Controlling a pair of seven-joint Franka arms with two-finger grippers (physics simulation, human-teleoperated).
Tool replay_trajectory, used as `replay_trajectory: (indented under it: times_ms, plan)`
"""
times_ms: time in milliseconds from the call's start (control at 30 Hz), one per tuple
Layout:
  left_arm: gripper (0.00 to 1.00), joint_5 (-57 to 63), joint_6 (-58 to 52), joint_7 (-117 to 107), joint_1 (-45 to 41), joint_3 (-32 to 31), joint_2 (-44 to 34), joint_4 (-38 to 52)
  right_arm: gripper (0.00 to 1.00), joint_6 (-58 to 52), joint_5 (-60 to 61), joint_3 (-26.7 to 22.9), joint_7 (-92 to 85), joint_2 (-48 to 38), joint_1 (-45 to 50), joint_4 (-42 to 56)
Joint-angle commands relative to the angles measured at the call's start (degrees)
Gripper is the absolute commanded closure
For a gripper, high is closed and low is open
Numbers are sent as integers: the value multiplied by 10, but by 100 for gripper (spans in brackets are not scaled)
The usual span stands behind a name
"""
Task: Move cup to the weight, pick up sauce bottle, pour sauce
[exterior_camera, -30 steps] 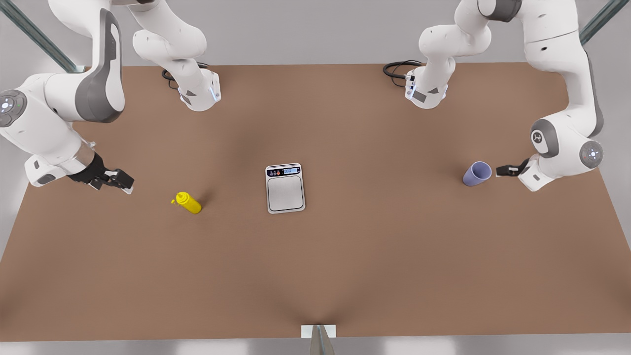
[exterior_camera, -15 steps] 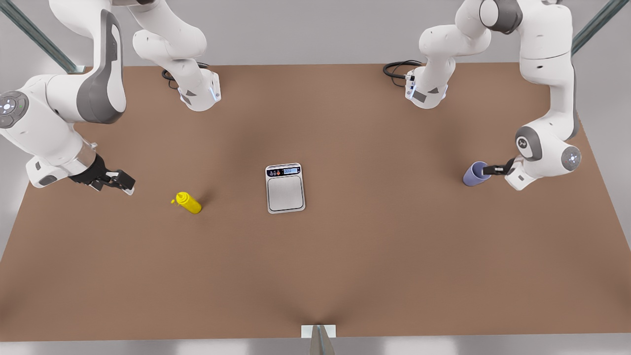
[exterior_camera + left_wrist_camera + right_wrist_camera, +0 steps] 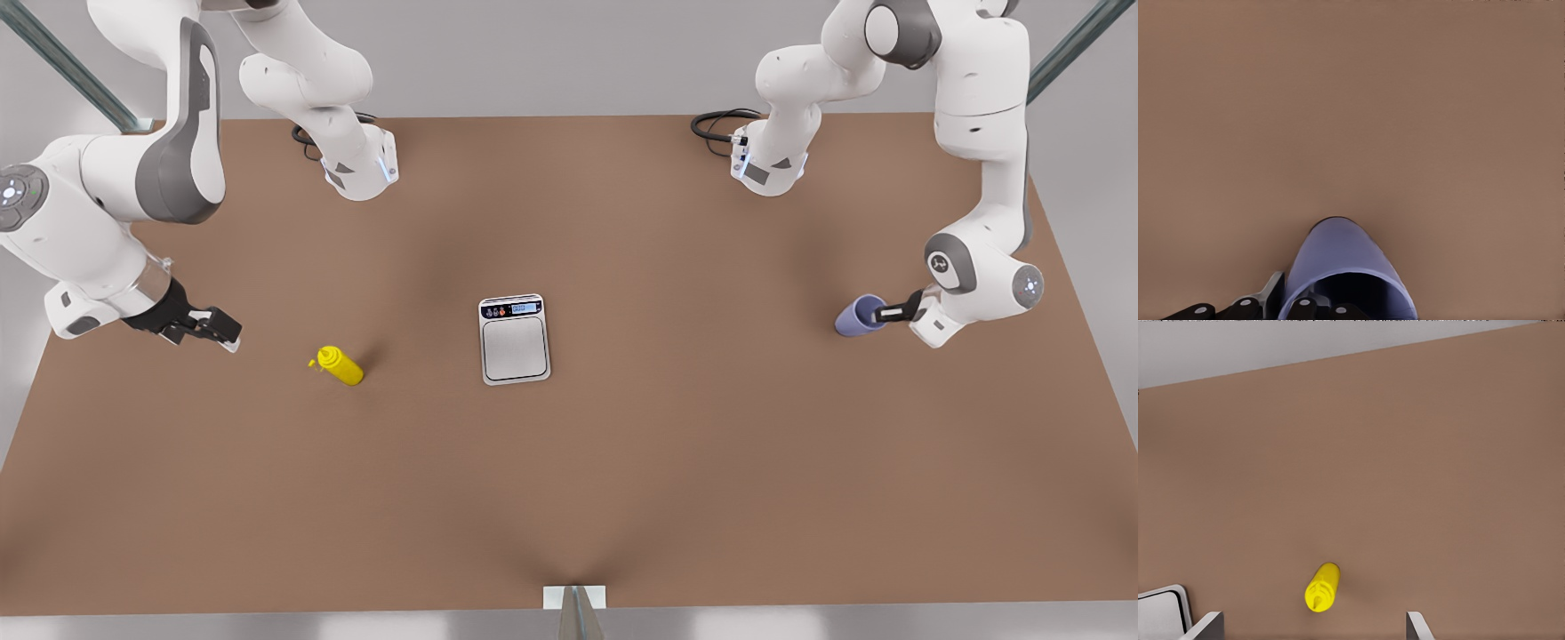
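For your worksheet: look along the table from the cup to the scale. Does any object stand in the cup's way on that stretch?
Nothing visible does. The cup sits toward the front view's right with the left gripper at its rim, one finger inside. Between it and the weight at the centre lies bare table. The sauce bottle lies beyond the weight, near the open right gripper.

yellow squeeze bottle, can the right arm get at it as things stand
Probably yes. The yellow squeeze bottle stands alone on the bare brown table, and the right gripper, fingers open, hovers beside it toward the front view's left with nothing between them.
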Motion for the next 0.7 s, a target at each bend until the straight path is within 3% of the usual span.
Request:
replay_trajectory:
  times_ms: [0,267,400,500,600,667]
  plan:
    - [79,-9,0,0,0,0,0,0,0,0,0,0,0,0,0,0]
    - [79,-12,-31,-28,-2,-5,-13,4,0,0,0,0,0,0,0,0]
    - [79,-11,-123,-228,-11,-100,-58,71,0,-3,2,-1,1,6,-3,4]
    - [79,-10,-154,-378,-130,-107,-44,144,0,-6,8,-1,-1,12,-3,12]
    - [79,-10,-170,-512,-167,-175,-11,212,0,-53,220,-2,196,71,-59,19]
    - [79,-4,-171,-630,-169,-256,17,266,0,-84,333,-2,301,107,-98,26]
